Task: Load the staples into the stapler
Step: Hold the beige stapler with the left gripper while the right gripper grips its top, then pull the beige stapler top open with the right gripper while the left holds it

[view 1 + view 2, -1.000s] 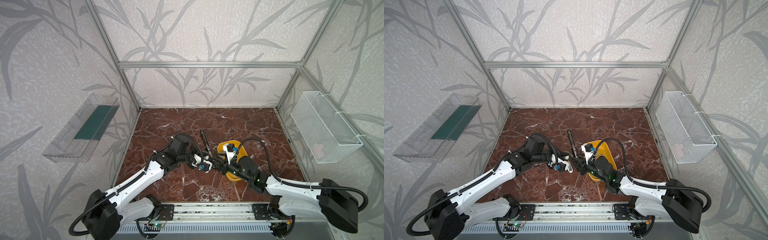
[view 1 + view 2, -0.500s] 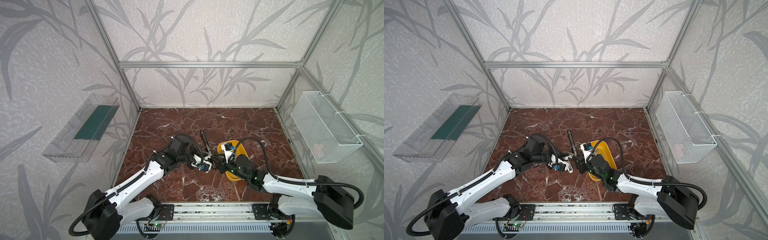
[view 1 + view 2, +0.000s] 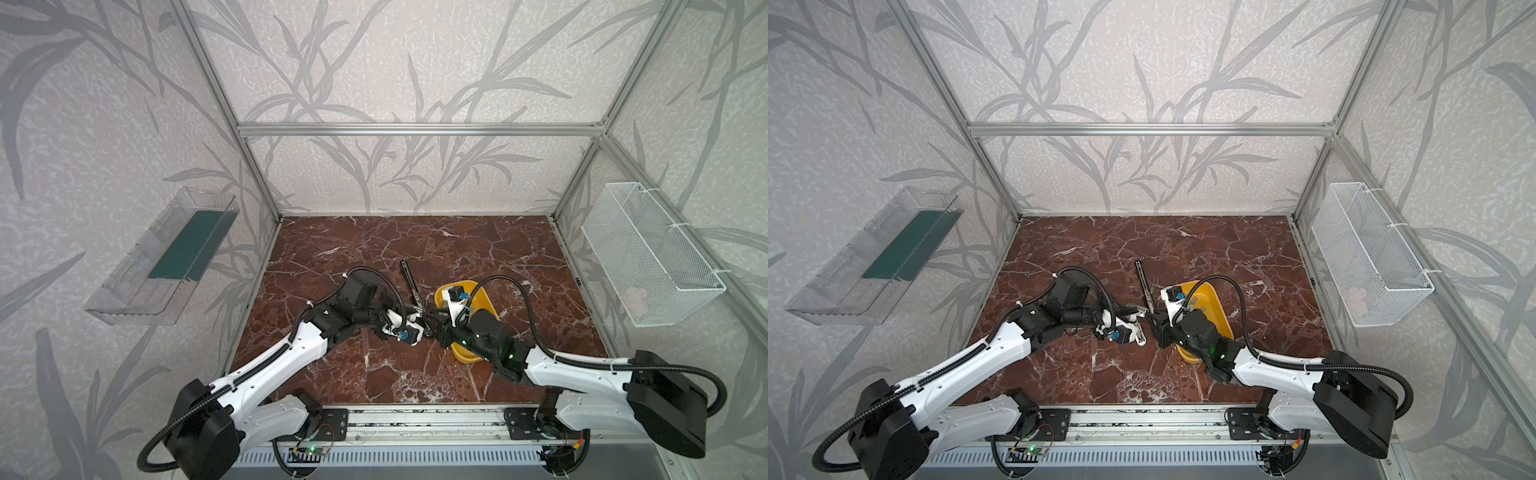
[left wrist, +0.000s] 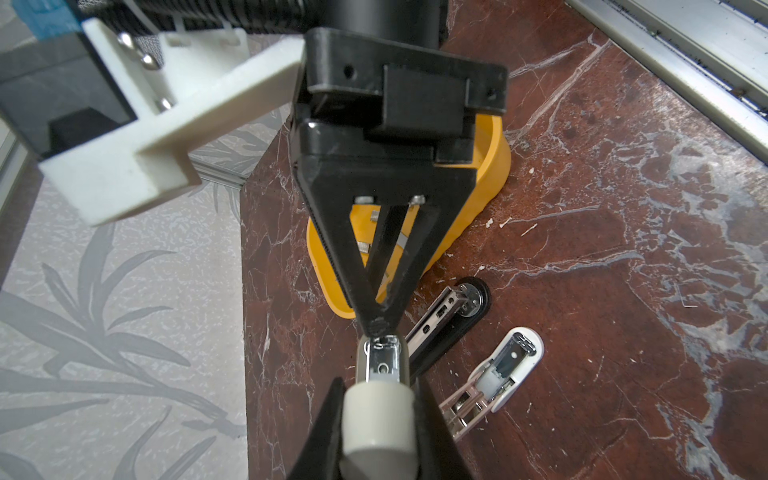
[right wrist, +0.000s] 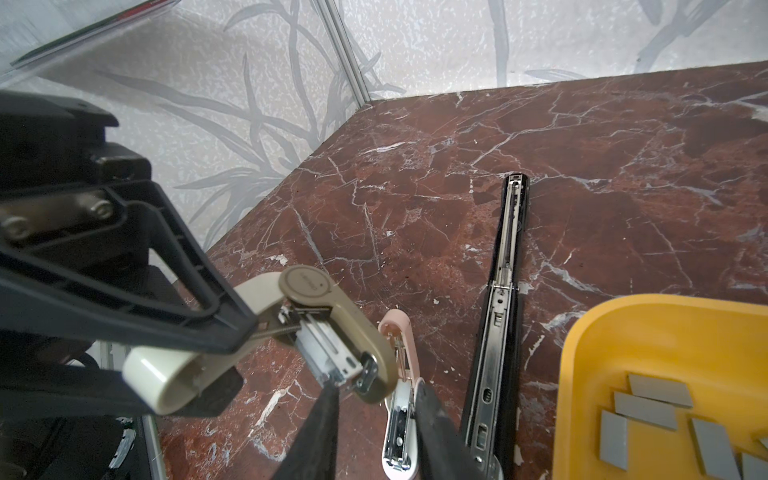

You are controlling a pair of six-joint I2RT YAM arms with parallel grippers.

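Left fingers (image 4: pixel 324 428) clamp the cream rear end of the beige stapler (image 4: pixel 380 361). So the left gripper (image 4: pixel 378 399) holds it clear of the table (image 4: pixel 582 208), top arm swung open, metal magazine aimed at the other arm. Reads as a fixture for loading.

Fingertips of the right gripper (image 4: pixel 376 326) are drawn nearly together right at the magazine's nose. The right wrist view shows that nose sitting between its two fingers (image 5: pixel 320 424). Can't tell whether they pinch the stapler, a strip, or nothing; no strip visible there.

The staples (image 5: pixel 648 405) lie loose in the yellow tray (image 5: pixel 582 332), just beside the right arm, so a short reach for pick and feed. I see no strip in the magazine, so my call is that loading isn't done.

Two other staplers lie open on the table below the handoff: a pink-and-white one (image 4: pixel 503 374) and a long black one (image 5: pixel 500 299). Risk: a misaligned strip drops among them.
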